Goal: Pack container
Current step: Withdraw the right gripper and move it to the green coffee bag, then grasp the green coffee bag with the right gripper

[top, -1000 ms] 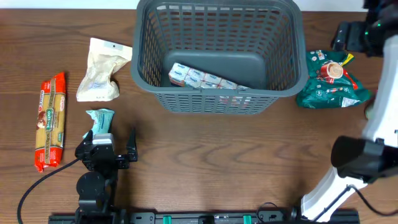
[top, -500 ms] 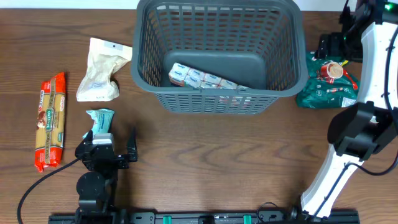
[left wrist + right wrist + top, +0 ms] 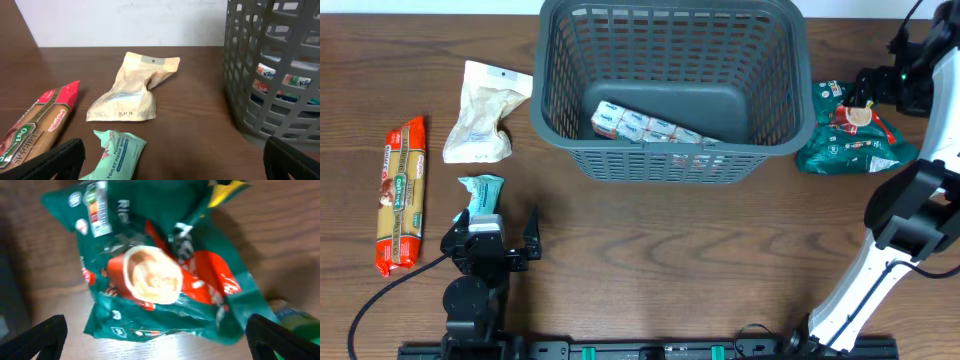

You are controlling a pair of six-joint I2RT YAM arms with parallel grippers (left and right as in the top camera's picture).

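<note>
The container (image 3: 665, 163) stood at the far middle of the table (image 3: 670, 270), upright, its mouth open to the overhead camera.

Nearest the robot's side, the left gripper (image 3: 172, 150) sat well above the wood with its jaws spread wide and nothing between them. Just ahead of it lay a teal packet (image 3: 480, 190). The overhead view showed the packet partly under the wrist. The left wrist view showed its crumpled end and print. Left of it lay a long red and orange spaghetti packet (image 3: 402, 195), lengthwise toward the far edge. Only the wrist view made its lettering readable. Farther on lay a pale beige pouch (image 3: 485, 112), near the container's left wall but apart from it. Its small stamped line showed only from the wrist.

From that wrist the container was a lattice wall, with blue and white labels glimpsed through the slots. Only the overhead view showed the solid floor and the row of small white packs (image 3: 645, 127) lying against the near wall.

On the right, beside the container, lay a green packet (image 3: 850, 135). The right gripper (image 3: 155, 322) hung over it, released, one finger on either side and gripping nothing. Its wrist view showed the cup picture on red and the label strip. How high it hung could not be told.
</note>
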